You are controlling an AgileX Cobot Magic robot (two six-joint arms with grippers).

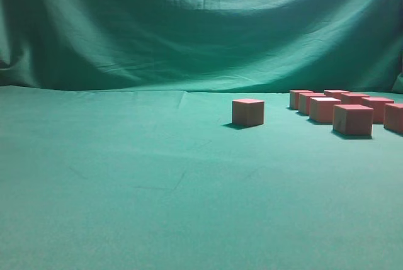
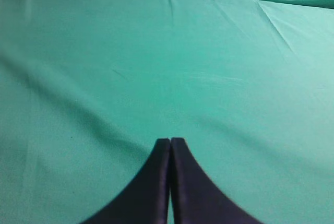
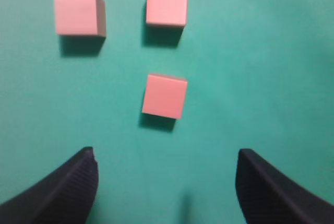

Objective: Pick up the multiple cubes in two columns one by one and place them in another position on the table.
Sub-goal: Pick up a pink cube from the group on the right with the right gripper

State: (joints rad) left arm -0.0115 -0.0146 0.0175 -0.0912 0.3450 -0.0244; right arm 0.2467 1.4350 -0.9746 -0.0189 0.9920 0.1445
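Over bare green counter [image 2: 104, 51], the left pincer [image 2: 170, 143] hangs closed and empty, no cube near it. One pink cube [image 1: 247, 111] sits alone mid-counter, with open cloth all round. Further right, the two columns of cubes [image 1: 343, 109] stand apart. The right pincer [image 3: 167, 182], spread wide and empty, has the nearest cube [image 3: 164, 96] straight ahead, slightly turned; this arm is nearer.

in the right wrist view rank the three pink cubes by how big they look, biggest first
1. Upper-left cube, largest, since one side face also shows.
2 and 3. Upper-middle cube and lower-middle cube: too alike to rank, and the upper one is just below the frame's top edge.

All three are probably equal in real size.
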